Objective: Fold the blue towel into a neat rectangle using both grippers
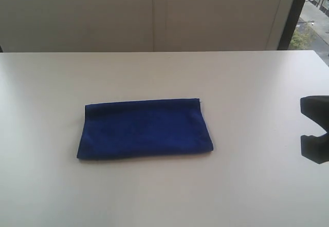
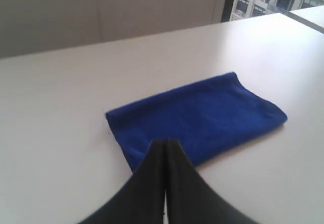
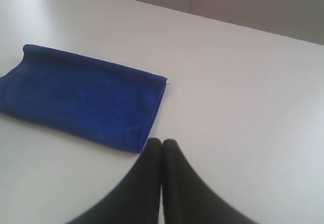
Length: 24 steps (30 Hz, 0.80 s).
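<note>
Royal-blue terry, the blue towel (image 1: 145, 129) lies flat on the white table (image 1: 247, 78) as a doubled rectangle, its long axis running along the line between the two arms, so each arm faces one short end. By the look of it the fold is mostly made; any further halving would be short end to short end.

The left gripper (image 2: 165, 143) has its fingers pressed together with nothing between them. The towel lies directly ahead of it and below. The closed tips point at the near long edge close to a corner, and the cloth stretches away on a slant beyond them.

The right gripper (image 3: 162, 142) is likewise closed and empty. The towel sits ahead of it and off toward the left arm's side. The near corner of the short end lies just past the fingertips, and a loose thread (image 3: 166, 82) sticks out at that end's far corner.

From the wrist views alone I cannot tell which set of tips is nearer or how high either hangs. In the exterior view the right arm's black end stands well apart from the towel, and the left is out of sight.

Bare tabletop surrounds the cloth on every side, with open room beyond both short ends and the far long edge. I judge that either arm could come down on a corner unobstructed, once its fingers part.
</note>
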Each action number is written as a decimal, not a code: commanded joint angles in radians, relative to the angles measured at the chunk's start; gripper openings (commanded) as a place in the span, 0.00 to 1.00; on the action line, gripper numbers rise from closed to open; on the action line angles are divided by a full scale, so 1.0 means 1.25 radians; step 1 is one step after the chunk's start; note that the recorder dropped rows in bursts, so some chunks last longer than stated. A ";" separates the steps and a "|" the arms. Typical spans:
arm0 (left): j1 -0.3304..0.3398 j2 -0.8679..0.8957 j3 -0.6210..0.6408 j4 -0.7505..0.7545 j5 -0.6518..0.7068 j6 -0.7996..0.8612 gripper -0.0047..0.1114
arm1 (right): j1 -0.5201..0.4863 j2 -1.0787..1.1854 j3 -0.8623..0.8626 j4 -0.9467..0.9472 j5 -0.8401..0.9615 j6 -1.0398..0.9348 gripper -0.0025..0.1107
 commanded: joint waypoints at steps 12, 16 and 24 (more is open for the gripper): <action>0.001 -0.007 0.025 -0.037 0.142 -0.016 0.04 | -0.007 -0.004 0.004 -0.003 -0.009 0.003 0.02; 0.027 -0.054 0.030 -0.043 0.146 -0.038 0.04 | -0.007 -0.004 0.004 -0.003 -0.009 0.003 0.02; 0.095 -0.309 0.030 -0.160 0.059 -0.339 0.04 | -0.007 -0.004 0.004 -0.003 -0.009 0.003 0.02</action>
